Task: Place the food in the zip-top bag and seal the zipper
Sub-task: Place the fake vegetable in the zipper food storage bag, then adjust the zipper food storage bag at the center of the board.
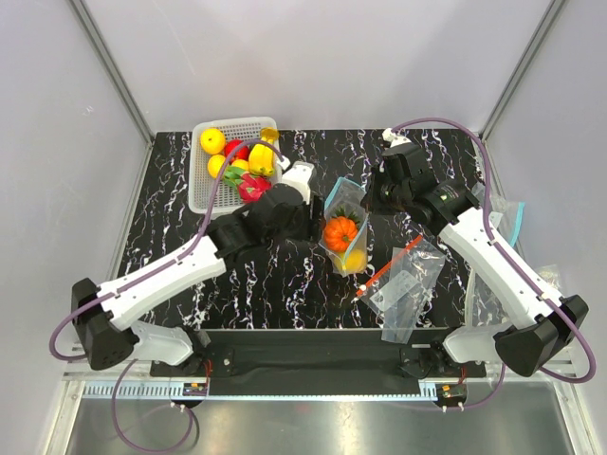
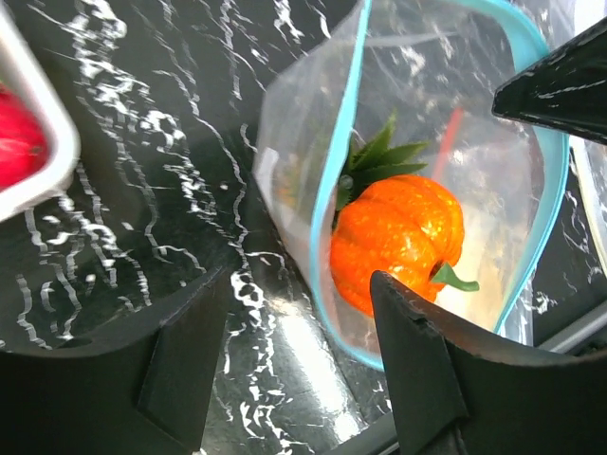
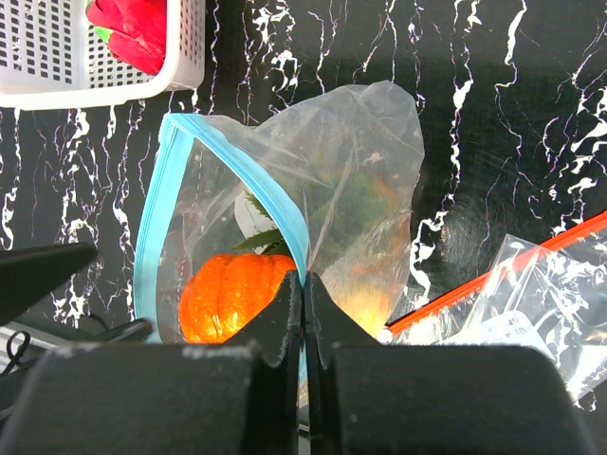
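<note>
The clear zip-top bag (image 1: 346, 223) stands at the table's middle, its mouth open. Its teal-blue zipper (image 3: 156, 204) rims the mouth. Inside lie a round orange ribbed fruit (image 2: 403, 237), spiky green crown leaves (image 2: 379, 156) and a yellow fruit (image 1: 353, 258). My right gripper (image 3: 303, 280) is shut on the zipper strip on one side of the mouth; in the top view it (image 1: 370, 197) is at the bag's right. My left gripper (image 2: 299, 351) is open and empty, high over the table at the bag's left edge (image 1: 318, 216), with the mouth's rim partly between its fingers.
A white basket (image 1: 204, 194) with several toy fruits stands at the back left, with a red fruit (image 1: 251, 185) at its near corner. A clear bag with a red-orange strip (image 1: 408, 280) lies right of the bag. Another clear bag (image 1: 507, 223) lies at the far right.
</note>
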Available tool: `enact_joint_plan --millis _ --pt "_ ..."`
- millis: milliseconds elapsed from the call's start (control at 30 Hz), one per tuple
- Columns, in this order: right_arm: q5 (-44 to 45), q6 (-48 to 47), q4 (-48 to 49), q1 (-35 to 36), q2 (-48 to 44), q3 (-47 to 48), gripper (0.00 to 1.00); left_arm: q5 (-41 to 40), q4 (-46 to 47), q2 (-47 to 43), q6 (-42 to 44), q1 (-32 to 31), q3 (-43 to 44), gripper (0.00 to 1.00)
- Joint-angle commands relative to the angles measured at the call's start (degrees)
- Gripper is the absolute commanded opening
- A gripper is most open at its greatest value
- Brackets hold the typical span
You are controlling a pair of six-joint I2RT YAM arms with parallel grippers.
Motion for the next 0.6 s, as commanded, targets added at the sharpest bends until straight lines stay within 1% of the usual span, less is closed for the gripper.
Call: enact_joint_plan --millis 0,33,67,100,200,233,300,333,400,433,467,500,533,567 --pt "1.64 0.01 0.16 -0.32 -0.51 1.98 0.0 5.49 2.04 2.2 -0.62 1.35 2.81 0.64" --pt "1.64 0.01 0.07 -0.32 -0.51 1.9 0.0 6.28 3.08 2.99 -0.8 1.44 2.63 0.62" --pt "1.73 -0.16 0.16 -0.32 -0.42 1.9 0.0 7.51 3.62 3.26 -1.06 1.61 2.54 0.58" --pt "1.65 0.01 0.16 -0.32 -0.42 1.9 0.0 7.87 3.97 3.44 -1.06 1.79 2.37 0.4" --pt "1.29 0.19 0.07 -0.41 -0.33 2.07 0.0 7.26 3.1 4.14 -0.63 1.88 3.41 0.12" --pt "1.03 0.1 -0.02 -0.32 -0.16 2.16 0.0 7.08 1.88 4.14 -0.28 1.88 5.16 0.0" --pt "0.68 0.19 -0.28 -0.32 0.54 3.47 0.0 6.73 0.29 4.05 1.13 1.97 7.98 0.0" --pt "-0.37 0.19 -0.89 -0.32 0.89 4.26 0.0 6.82 -1.63 4.23 1.66 1.97 12.08 0.0" --pt "-2.04 0.8 -1.42 -0.32 2.12 7.06 0.0 9.09 -3.49 5.02 2.71 1.88 16.84 0.0" --pt "-4.66 1.24 -1.25 -0.32 2.39 7.87 0.0 10.41 -4.71 6.33 2.89 1.88 20.61 0.0" --pt "-5.38 2.37 -0.64 -0.23 2.56 8.31 0.0 13.38 -4.81 7.04 2.46 1.62 22.13 0.0" --pt "-8.26 3.08 0.33 -0.23 2.48 8.14 0.0 15.24 -4.38 7.57 2.19 1.61 22.66 0.0" --pt "-10.9 3.96 2.42 -0.06 2.48 7.7 0.0 17.0 -2.55 8.35 1.75 1.44 22.58 0.0" --pt "-11.71 5.19 3.49 0.12 2.3 7.09 0.0 20.23 -1.49 8.71 0.79 1.53 21.45 0.0"
